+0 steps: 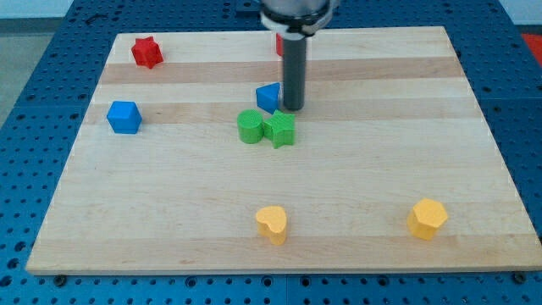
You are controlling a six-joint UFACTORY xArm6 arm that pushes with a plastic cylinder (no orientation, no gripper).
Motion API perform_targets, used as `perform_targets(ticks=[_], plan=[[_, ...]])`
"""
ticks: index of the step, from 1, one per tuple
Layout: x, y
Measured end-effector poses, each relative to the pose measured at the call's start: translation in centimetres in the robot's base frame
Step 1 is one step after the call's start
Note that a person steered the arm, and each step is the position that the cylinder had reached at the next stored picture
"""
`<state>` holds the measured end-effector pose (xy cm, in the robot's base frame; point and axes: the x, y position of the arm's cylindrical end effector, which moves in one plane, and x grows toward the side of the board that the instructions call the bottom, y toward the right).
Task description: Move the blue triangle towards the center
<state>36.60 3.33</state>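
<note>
The blue triangle (268,97) sits on the wooden board (169,212), a little above the board's middle. My tip (293,108) is at the triangle's right side, touching or nearly touching it. The dark rod rises from there toward the view's top. Just below the triangle are a green round block (250,126) and a green star-shaped block (279,129), side by side and touching each other.
A blue cube (124,117) lies at the left. A red star-shaped block (146,52) is at the top left. Another red block (279,44) is partly hidden behind the rod. A yellow heart-shaped block (273,224) and a yellow hexagon block (427,219) lie near the bottom.
</note>
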Motion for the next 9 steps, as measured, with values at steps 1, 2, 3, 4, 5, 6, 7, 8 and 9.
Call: perform_targets(ticks=[1, 2, 3, 4, 5, 6, 7, 8, 9], plan=[[-2.9, 3.7], [-8.5, 2.8], [-8.3, -2.1], [-4.8, -5.8], [-2.3, -5.9], [-2.3, -5.4], [-0.9, -7.0], [0.0, -7.6], [-0.8, -7.2]])
